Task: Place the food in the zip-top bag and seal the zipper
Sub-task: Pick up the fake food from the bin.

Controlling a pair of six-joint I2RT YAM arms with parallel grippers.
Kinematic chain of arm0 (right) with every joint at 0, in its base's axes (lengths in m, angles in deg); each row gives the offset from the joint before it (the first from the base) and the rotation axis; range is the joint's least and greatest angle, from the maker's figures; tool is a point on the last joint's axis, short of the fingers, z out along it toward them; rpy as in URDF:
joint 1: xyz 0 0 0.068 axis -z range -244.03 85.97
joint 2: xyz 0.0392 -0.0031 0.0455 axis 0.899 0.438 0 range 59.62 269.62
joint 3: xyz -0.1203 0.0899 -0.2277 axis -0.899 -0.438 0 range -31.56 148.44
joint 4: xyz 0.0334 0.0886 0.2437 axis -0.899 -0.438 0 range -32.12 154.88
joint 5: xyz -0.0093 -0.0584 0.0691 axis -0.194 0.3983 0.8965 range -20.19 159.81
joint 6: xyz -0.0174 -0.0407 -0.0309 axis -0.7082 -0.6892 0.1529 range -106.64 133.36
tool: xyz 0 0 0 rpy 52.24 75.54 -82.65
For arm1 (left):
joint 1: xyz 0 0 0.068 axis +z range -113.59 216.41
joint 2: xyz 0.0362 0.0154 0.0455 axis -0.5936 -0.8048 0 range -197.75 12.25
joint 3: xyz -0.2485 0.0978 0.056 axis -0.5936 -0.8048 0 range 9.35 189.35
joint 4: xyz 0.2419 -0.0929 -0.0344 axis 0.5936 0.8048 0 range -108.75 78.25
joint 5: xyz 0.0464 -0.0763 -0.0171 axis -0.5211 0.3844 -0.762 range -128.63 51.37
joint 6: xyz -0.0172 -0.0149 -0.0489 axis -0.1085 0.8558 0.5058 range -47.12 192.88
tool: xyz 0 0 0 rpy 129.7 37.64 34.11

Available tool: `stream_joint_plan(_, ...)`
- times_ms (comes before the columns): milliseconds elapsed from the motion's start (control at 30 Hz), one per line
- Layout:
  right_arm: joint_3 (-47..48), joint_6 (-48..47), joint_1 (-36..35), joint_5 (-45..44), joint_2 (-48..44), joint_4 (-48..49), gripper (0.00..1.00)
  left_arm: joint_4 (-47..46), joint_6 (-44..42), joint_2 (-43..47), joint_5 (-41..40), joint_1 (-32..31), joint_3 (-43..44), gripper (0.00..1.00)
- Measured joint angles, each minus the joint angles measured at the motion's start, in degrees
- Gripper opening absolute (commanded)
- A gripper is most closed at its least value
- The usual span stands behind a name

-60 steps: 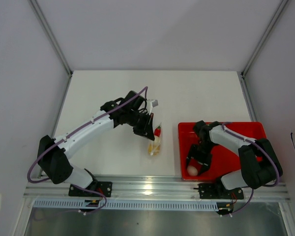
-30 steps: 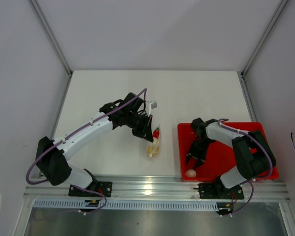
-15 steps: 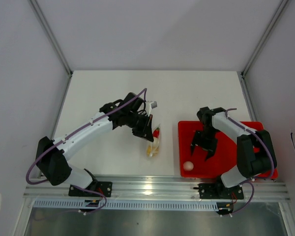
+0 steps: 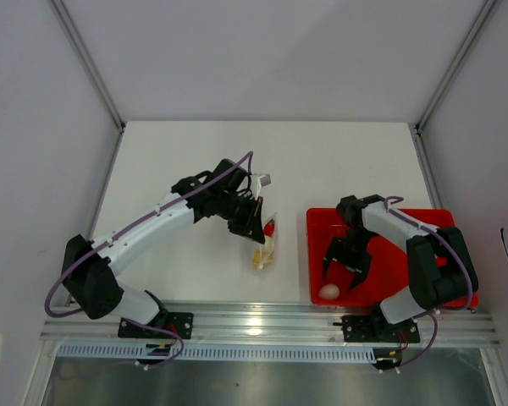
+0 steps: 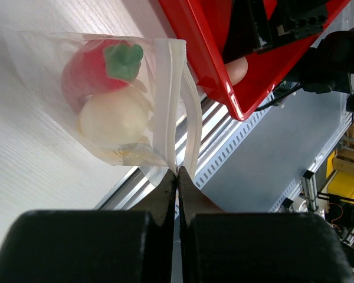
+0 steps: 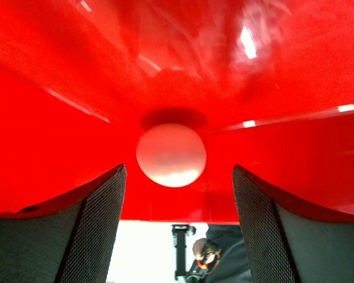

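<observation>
One whitish egg piece (image 6: 171,154) is seen lying inside the red tray (image 4: 406,254), in the tray's near left corner, against its wall. It is flanked by the fingers (image 6: 97,230) of the right gripper (image 4: 345,271), whose jaws are spread wide on either side, clear of the piece. The zip-top bag (image 5: 106,100) is found just left of the tray, hanging above the white table (image 4: 322,169). A red piece with a green top (image 5: 100,68) and a cream egg-shaped piece (image 5: 115,121) are contained in it. The zipper (image 5: 167,100) faces the tray, and its two strips are parted. One end of the zipper is pinched by the left gripper (image 5: 177,174), whose jaws are closed tight on it.
</observation>
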Motion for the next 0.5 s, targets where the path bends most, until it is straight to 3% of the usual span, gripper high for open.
stream_joint_plan(500, 0.0, 6.6, -3.1, 1.7, 5.2, 5.1, 0.75, 0.0, 0.0, 0.0, 0.0, 0.0, -0.1, 0.01)
